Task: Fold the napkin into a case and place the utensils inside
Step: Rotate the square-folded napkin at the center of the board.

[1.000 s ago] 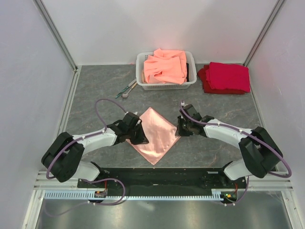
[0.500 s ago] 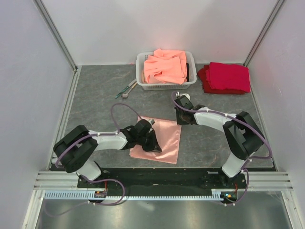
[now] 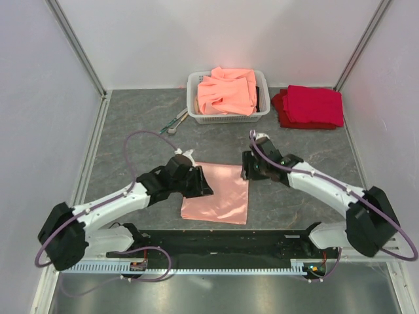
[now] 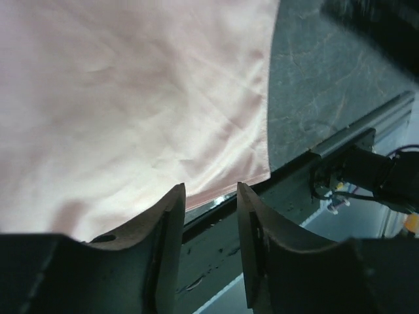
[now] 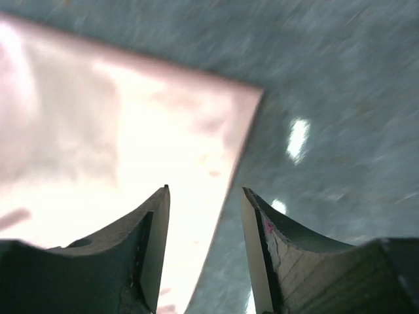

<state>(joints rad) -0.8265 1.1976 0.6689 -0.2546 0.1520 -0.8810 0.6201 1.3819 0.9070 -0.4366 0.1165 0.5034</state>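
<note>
The pale-pink napkin (image 3: 221,193) lies flat and square to the table edge, between the two arms. My left gripper (image 3: 204,191) sits over its left edge, jaws open with nothing between them; in the left wrist view the napkin (image 4: 131,104) spreads out beyond the open left gripper (image 4: 211,191). My right gripper (image 3: 246,171) hovers at the napkin's far right corner, open and empty, and in its own view the right gripper (image 5: 205,193) straddles the cloth's right edge (image 5: 131,150). The utensils (image 3: 174,122) lie on the table left of the basket.
A white basket (image 3: 227,116) heaped with orange-salmon cloths stands at the back. Deep red folded cloths (image 3: 309,106) lie to its right. The black base rail (image 3: 222,239) runs just below the napkin's near edge.
The napkin went from a diamond to lying square with the table. Both grippers let go of it and opened. Both grippers rose higher above the table.
</note>
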